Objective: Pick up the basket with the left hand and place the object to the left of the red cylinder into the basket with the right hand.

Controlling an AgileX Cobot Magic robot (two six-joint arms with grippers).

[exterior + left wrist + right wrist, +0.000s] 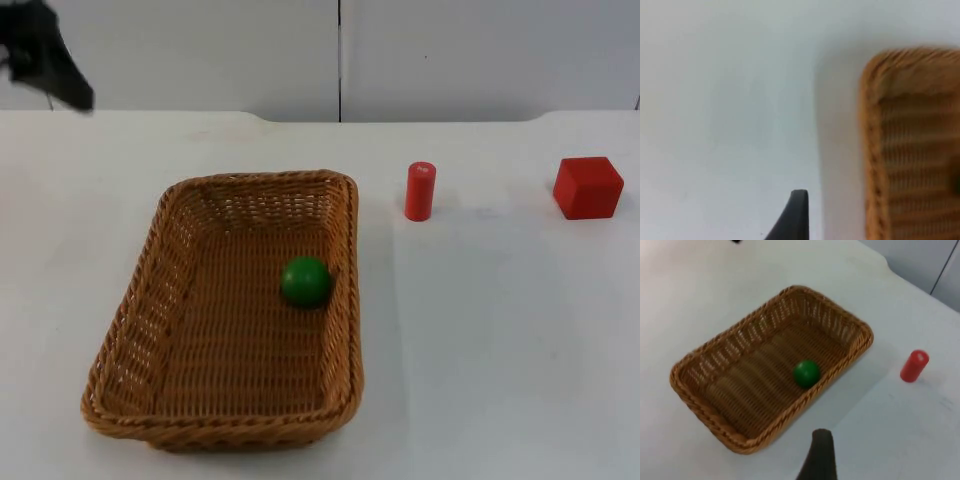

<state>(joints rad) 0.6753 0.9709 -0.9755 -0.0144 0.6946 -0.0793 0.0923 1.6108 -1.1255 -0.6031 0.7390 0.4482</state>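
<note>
**Green ball lies in the basket, both arms off it**

A white table top (500,350) runs back to a grey partition wall (200,50). On it sits a brown wicker basket (140,300), flat on the table with nothing gripping it. Inside, a green ball (306,281) rests on the woven floor, close against the basket's wall at about 3 o'clock from the basket's middle. A red cylinder (420,190) stands upright at roughly 2 o'clock from the basket, apart from its rim. Further along, at 3 o'clock from the cylinder and well apart, is a red cube (588,187).

The left gripper (50,65) hangs high at 11 o'clock from the basket, well clear of it; I cannot tell whether its fingers are spread or pressed together. Its wrist view catches a corner of the basket beside bare table.

The right gripper's fingertip (819,457) shows above the table just outside the basket's rim; its state I cannot tell either.
</note>
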